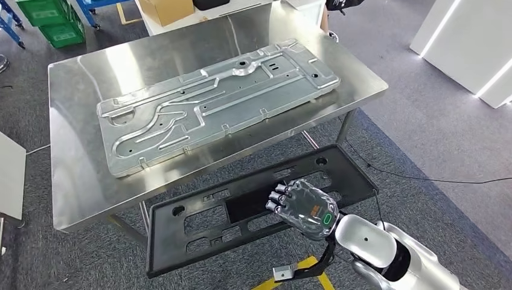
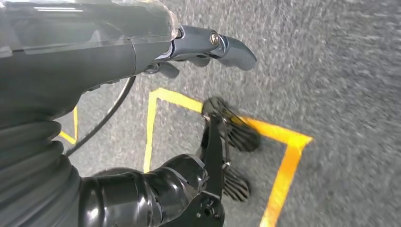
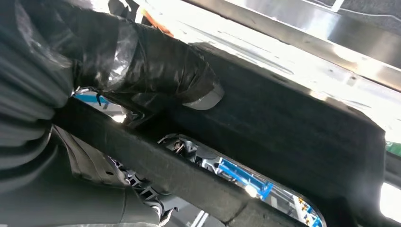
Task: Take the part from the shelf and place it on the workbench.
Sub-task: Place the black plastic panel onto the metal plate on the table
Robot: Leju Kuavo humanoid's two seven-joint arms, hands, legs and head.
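Part: the black panel point(image 1: 253, 208), long and flat with several cut-outs, is carried level in front of your robot, at the near edge of the workbench point(image 1: 78, 181) and not yet on it. Its far long edge runs close along the bench front, apparently slightly under the rim; you cannot tell from the head view whether they touch.

Right hand: the right hand point(image 1: 302, 205) grips the panel near its middle, fingers and thumb clamping its near edge while the back of the hand lies on top. In the right wrist view the taped thumb point(image 3: 161, 75) presses against the panel's dark face point(image 3: 293, 137). Clamping the near edge between fingers and thumb likely keeps a wide, thin piece from sliding or tipping.

Left hand: the left hand point(image 2: 189, 47) hangs over grey carpet and yellow floor tape point(image 2: 283, 165). It holds nothing; fingers look loosely extended.

Workbench: stainless top, bare along its front and left margins.

Occupant: a large silver stamped plate point(image 1: 217, 103) lies diagonally across the bench centre, taking most of the surface.

Judgement: you are in the carry-to-bench step. The panel probably needs lifting above the rim, then setting either on the bare front strip or over the plate. A one-handed central grip risks the long ends dipping and catching the edge.
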